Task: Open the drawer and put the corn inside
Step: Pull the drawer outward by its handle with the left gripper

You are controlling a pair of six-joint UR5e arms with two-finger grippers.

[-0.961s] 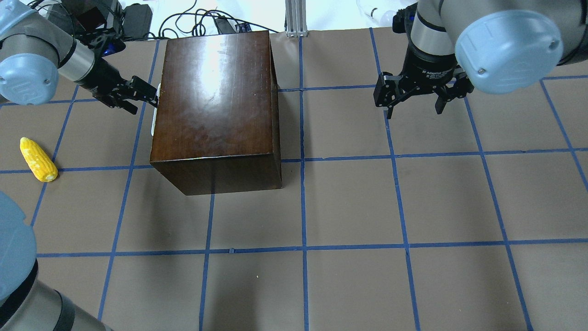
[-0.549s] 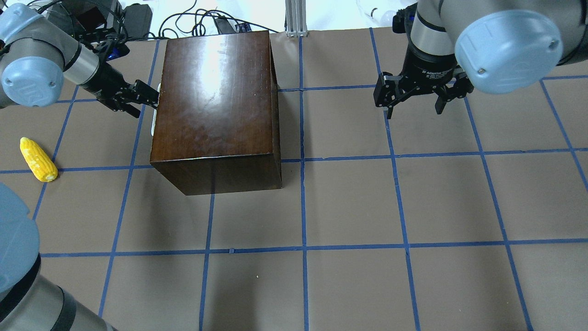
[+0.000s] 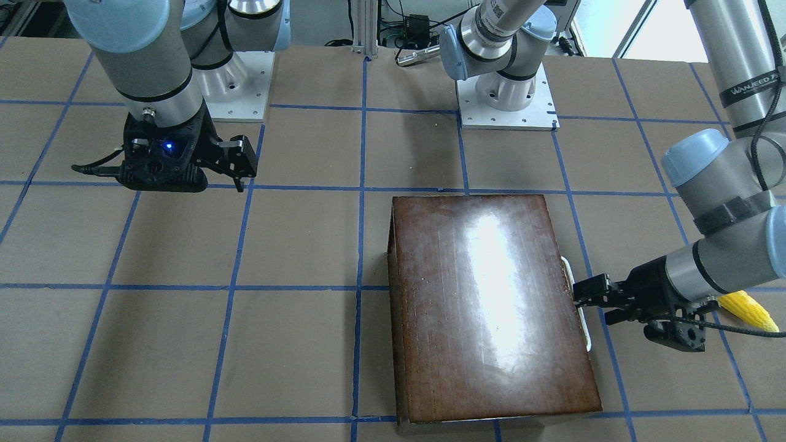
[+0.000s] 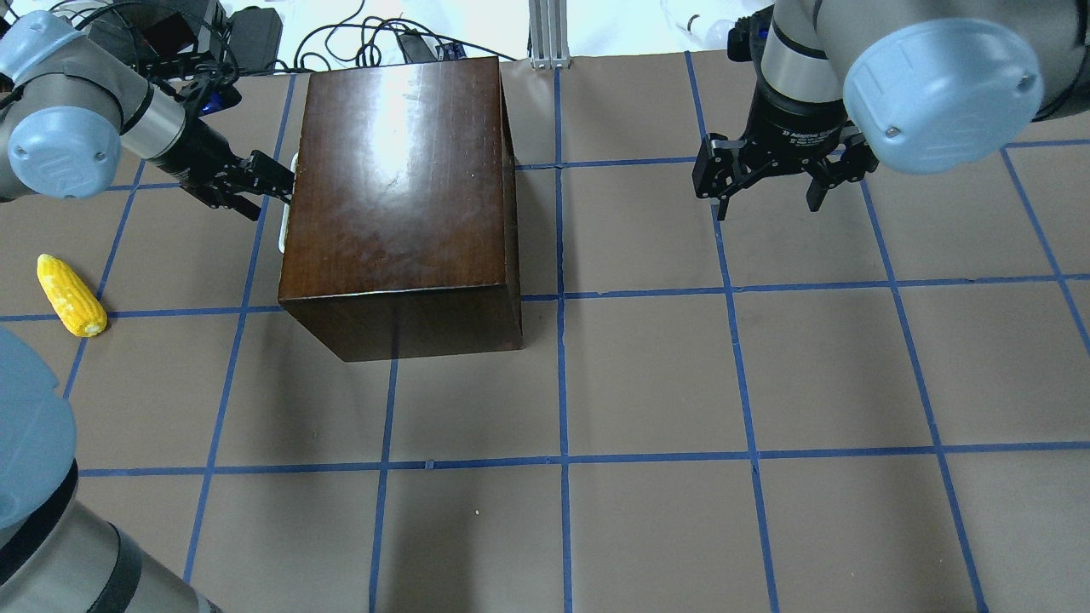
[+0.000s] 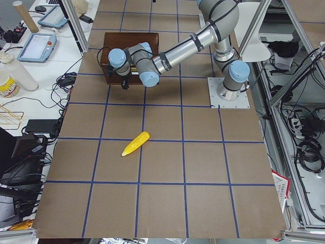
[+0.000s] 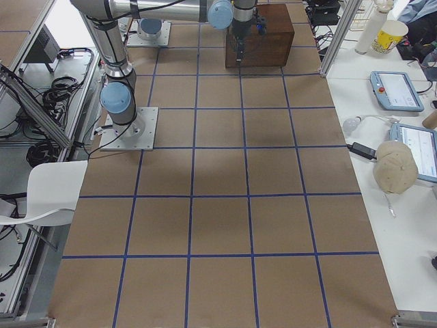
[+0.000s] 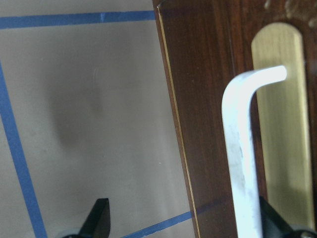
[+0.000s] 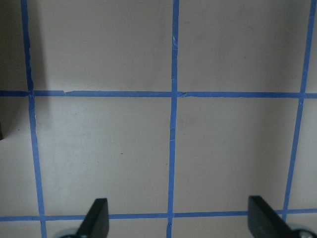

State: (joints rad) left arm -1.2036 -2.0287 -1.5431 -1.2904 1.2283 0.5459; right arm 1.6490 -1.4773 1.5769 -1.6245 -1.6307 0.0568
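The dark-brown wooden box [image 4: 400, 196] stands left of centre, but right of centre in the front view [image 3: 491, 301]. Its drawer is shut; the front panel with the pale handle [image 4: 284, 209] faces left. My left gripper [image 4: 277, 191] is open at that handle. In the left wrist view the handle [image 7: 242, 148] stands close to one fingertip [image 7: 270, 220], and the gripper [image 7: 184, 218] holds nothing. The yellow corn [image 4: 71, 295] lies on the table left of the box, but right of it in the front view [image 3: 749, 310]. My right gripper [image 4: 766, 204] is open and empty above the table right of centre.
Blue tape lines grid the brown table [image 4: 647, 383]. Cables and gear lie beyond the far edge [image 4: 255, 34]. An aluminium post [image 4: 549, 34] stands behind the box. The right wrist view shows only bare table [image 8: 173, 124].
My left arm has barely moved and its gripper is still open at the drawer's handle. The box, the corn and my right arm have not moved.
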